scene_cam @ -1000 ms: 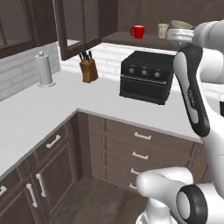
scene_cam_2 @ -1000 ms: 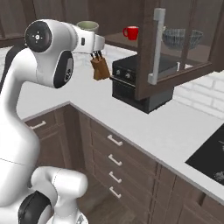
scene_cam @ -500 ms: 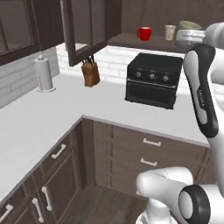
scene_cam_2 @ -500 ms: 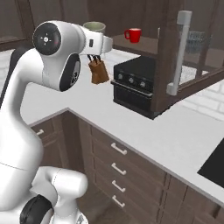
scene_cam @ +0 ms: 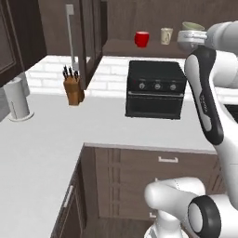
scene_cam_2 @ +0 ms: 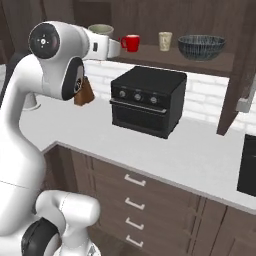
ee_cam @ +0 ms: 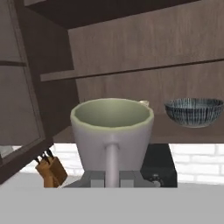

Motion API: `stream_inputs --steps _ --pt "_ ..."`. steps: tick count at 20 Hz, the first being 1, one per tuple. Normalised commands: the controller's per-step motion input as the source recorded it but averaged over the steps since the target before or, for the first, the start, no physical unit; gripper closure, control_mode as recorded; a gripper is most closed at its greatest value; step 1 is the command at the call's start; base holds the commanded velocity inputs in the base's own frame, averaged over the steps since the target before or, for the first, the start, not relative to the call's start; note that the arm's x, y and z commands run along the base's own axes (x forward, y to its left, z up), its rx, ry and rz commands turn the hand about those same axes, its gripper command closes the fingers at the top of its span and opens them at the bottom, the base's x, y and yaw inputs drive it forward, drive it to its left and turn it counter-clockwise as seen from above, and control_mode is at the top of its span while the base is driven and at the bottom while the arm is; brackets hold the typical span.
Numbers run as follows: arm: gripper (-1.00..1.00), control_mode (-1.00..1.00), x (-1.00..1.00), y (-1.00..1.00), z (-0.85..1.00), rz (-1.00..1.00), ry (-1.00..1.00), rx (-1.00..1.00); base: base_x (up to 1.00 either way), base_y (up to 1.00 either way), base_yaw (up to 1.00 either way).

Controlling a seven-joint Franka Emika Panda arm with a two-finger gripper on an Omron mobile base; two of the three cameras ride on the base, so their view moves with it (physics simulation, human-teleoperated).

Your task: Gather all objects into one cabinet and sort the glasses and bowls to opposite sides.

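Between the earlier frames and now the base had driven closer, so the open cabinet (scene_cam_2: pixel 150 20) door no longer hid part of the oven. Fingers (ee_cam: pixel 112 177) were clenched on the handle of the grey-green mug (ee_cam: pixel 112 131), held upright before the shelf. On that shelf stood the red mug (scene_cam_2: pixel 131 43), the beige cup (scene_cam_2: pixel 165 41) at its 3 o'clock, and the striped bowl (scene_cam_2: pixel 201 47) further that way. Below, a black oven (scene_cam_2: pixel 146 102) sat on the bench (scene_cam_2: pixel 200 155), a knife block (scene_cam: pixel 73 88) at its 9 o'clock beside a white paper towel roll.
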Motion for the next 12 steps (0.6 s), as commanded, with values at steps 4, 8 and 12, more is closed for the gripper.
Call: stream_inputs --steps 4,8,12 --pt "1.00 1.00 0.00 0.00 0.00 0.00 0.00 0.00 0.27 0.21 -0.13" --pt "1.00 1.00 0.00 0.00 0.00 0.00 0.00 0.00 0.44 0.00 -0.12" --pt "1.00 1.00 0.00 0.00 0.00 0.00 0.00 0.00 0.41 0.00 -0.24"
